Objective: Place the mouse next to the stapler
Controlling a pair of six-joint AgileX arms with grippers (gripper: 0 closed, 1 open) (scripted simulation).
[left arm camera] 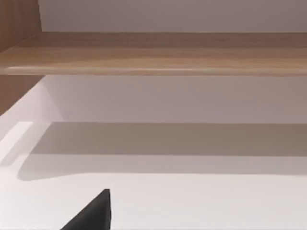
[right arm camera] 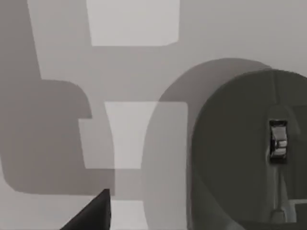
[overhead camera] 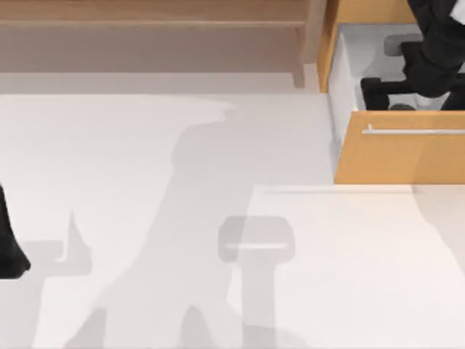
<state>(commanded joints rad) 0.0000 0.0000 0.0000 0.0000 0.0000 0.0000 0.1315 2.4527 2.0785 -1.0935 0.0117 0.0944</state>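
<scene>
Right gripper [overhead camera: 389, 91] inside open orange-wood drawer [overhead camera: 399, 156]; small black domed mouse [right arm camera: 249, 153] lies just beside it; grip state cannot tell. Left arm parked at table's left edge.

Rendered office-type desk setup: we see a white tabletop [overhead camera: 145, 218] w/ wood shelf [overhead camera: 145, 18] and an open orange-wood drawer [overhead camera: 399, 156].
</scene>
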